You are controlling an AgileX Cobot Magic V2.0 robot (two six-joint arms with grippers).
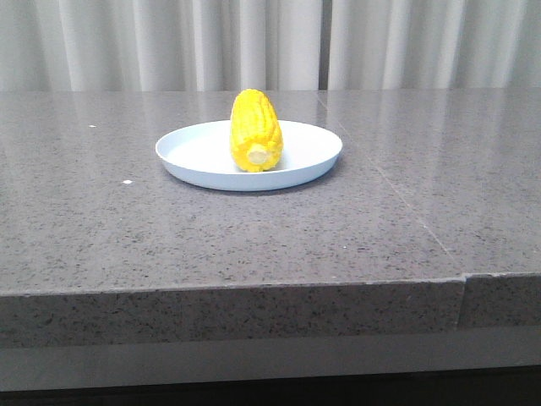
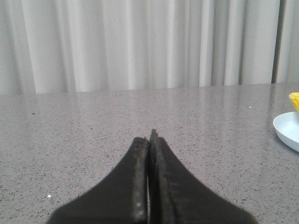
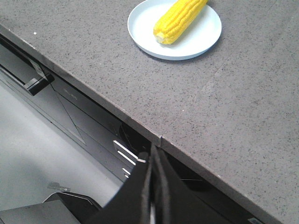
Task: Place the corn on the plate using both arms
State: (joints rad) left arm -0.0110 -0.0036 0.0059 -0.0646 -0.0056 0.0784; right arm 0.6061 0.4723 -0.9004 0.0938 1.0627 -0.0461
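The yellow corn (image 1: 255,130) lies in the pale blue-white plate (image 1: 190,152) on the grey stone table, its pale stub end toward the front. In the right wrist view the corn (image 3: 178,19) lies across the plate (image 3: 205,35), far from my right gripper (image 3: 153,151), which is shut and empty, out beyond the table's front edge. My left gripper (image 2: 149,135) is shut and empty, high over the bare table; the plate's rim (image 2: 286,130) and a bit of corn (image 2: 294,100) show well off to one side of it. Neither gripper shows in the front view.
The grey stone table (image 1: 127,220) has a seam (image 1: 397,199) running front to back on its right side. Pale curtains (image 1: 254,42) hang behind it. Below the table's front edge the right wrist view shows dark cabinet fronts (image 3: 70,107) and a light floor.
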